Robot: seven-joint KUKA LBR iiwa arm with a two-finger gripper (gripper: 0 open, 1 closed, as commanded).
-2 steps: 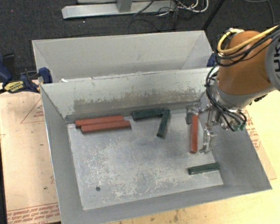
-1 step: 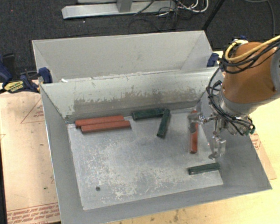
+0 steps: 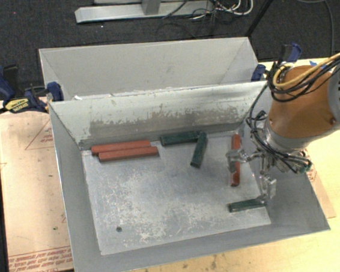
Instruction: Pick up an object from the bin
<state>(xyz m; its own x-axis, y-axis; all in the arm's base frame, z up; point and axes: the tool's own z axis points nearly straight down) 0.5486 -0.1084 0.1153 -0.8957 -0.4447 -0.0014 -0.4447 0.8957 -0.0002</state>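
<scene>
My gripper (image 3: 251, 172) hangs low at the right side of the bin, open. One finger (image 3: 267, 187) stands at the right end of a dark green bar (image 3: 245, 205) lying flat near the front right corner. The other finger (image 3: 236, 155) is against a small red bar (image 3: 236, 169) that runs front to back just left of the gripper. Whether either finger touches its bar I cannot tell. Nothing shows between the fingers.
Two long red bars (image 3: 125, 150) lie side by side along the back wall at the left. Two more dark green bars lie at the back middle, one (image 3: 179, 138) flat along the wall and one (image 3: 198, 150) slanted. The arm's orange cover looms over the right rim.
</scene>
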